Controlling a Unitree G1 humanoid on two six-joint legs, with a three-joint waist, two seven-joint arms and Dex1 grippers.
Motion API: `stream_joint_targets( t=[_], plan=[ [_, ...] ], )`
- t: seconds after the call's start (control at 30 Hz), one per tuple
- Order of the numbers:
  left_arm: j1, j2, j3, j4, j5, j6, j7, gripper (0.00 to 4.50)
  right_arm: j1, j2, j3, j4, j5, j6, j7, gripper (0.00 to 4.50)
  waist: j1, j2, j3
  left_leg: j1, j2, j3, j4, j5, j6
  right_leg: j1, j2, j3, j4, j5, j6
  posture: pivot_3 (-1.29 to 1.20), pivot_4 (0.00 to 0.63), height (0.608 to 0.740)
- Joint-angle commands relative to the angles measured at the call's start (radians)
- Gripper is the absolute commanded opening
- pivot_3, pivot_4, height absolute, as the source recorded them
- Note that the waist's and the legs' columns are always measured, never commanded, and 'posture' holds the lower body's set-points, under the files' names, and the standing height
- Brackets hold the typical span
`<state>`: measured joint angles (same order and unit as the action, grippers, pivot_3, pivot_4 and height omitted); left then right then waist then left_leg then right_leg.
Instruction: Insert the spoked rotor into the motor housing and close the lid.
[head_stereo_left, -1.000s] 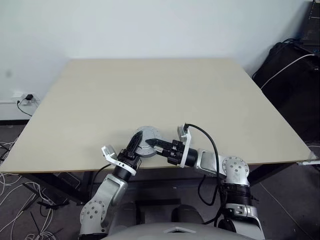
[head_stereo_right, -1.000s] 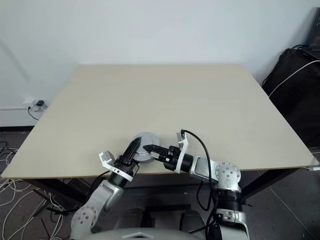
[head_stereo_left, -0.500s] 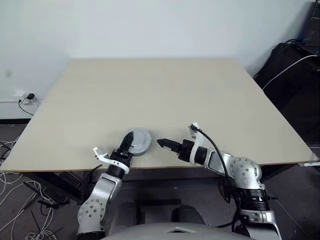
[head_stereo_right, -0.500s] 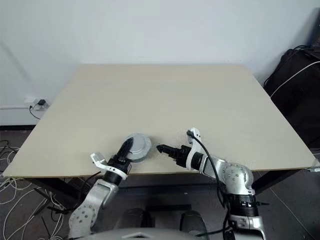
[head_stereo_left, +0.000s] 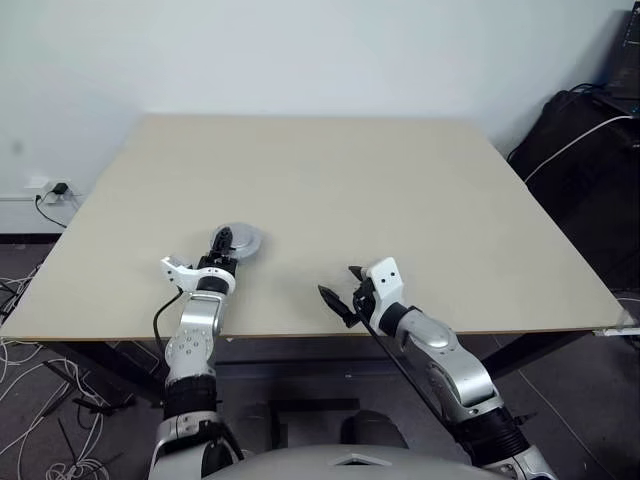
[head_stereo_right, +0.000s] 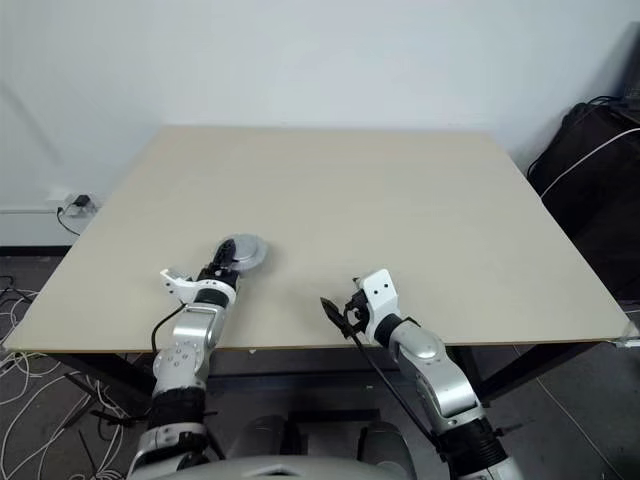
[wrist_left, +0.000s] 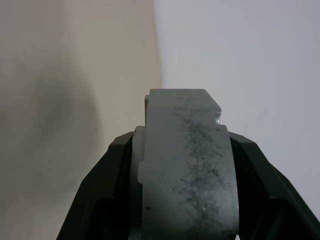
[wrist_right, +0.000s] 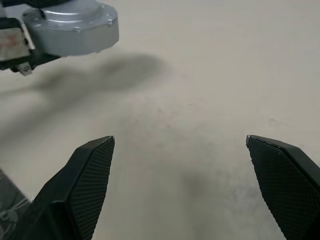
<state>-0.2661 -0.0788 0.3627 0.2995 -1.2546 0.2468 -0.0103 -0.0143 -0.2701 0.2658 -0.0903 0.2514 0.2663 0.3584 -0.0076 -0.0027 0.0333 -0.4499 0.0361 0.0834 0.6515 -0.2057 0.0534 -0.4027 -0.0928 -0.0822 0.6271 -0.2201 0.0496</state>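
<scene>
Silver-grey and round, the closed metal motor housing (head_stereo_left: 238, 240) with its lid on is gripped between the two black fingers of the left tool (head_stereo_left: 222, 243), over the near-left part of the bench (head_stereo_left: 330, 190). In the head views it is seen as a flat, pale disc with a slightly raised middle, projecting beyond the fingertips towards the far side of the bench. In the left wrist view the same part (wrist_left: 182, 170) is seen edge-on as a thick grey body with a stepped rim and dark speckling, clamped on both flanks by the fingers (wrist_left: 97, 200). From the right wrist view it (wrist_right: 70, 30) appears as a cylinder with small screws along its rim, and a dark shadow is cast below it on the bench; whether it rests on the surface or is held just above cannot be told.

One such assembled part is counted; no separate wheel or disc is distinguished on the bench.

Two tools are counted. The right tool (head_stereo_left: 338, 300) is spread wide and holds nothing, with its fingers (wrist_right: 87, 175) well apart over bare bench near the front edge, well apart from the part and to its right.

Pale beige wood makes up the bench top, which is backed by a white wall (head_stereo_left: 300, 50). Dark bags (head_stereo_left: 590, 150) with a white cable stand at the right, and a wall socket (head_stereo_left: 45, 195) with cables is seen at the left.
</scene>
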Motion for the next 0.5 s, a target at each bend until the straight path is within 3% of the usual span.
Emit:
stream_joint_targets(
  t=[0.03, 0.5],
  plan=[
    [-0.103, 0.007, 0.023, 0.059, 0.051, -0.006, -0.042, 2.09, 0.006, 0.020, -0.032, -0.004, -0.035, -0.061, -0.013, 4.50, 0.000, -0.001, 0.000, 0.000, 0.000, 0.000, 0.000, 0.000, 0.000, 0.000, 0.000, 0.000, 0.000, 0.000, 0.000, 0.00, 0.000, 0.740],
    [-0.445, 0.079, 0.155, 0.550, 0.280, -0.089, -0.059, 2.09, 0.026, 0.063, -0.066, -0.006, -0.093, -0.058, -0.033, 4.50, -0.003, -0.002, 0.000, 0.001, -0.001, -0.001, 0.001, 0.000, 0.002, 0.004, 0.000, 0.000, 0.000, 0.001, 0.000, 0.00, 0.000, 0.740]
  ],
)
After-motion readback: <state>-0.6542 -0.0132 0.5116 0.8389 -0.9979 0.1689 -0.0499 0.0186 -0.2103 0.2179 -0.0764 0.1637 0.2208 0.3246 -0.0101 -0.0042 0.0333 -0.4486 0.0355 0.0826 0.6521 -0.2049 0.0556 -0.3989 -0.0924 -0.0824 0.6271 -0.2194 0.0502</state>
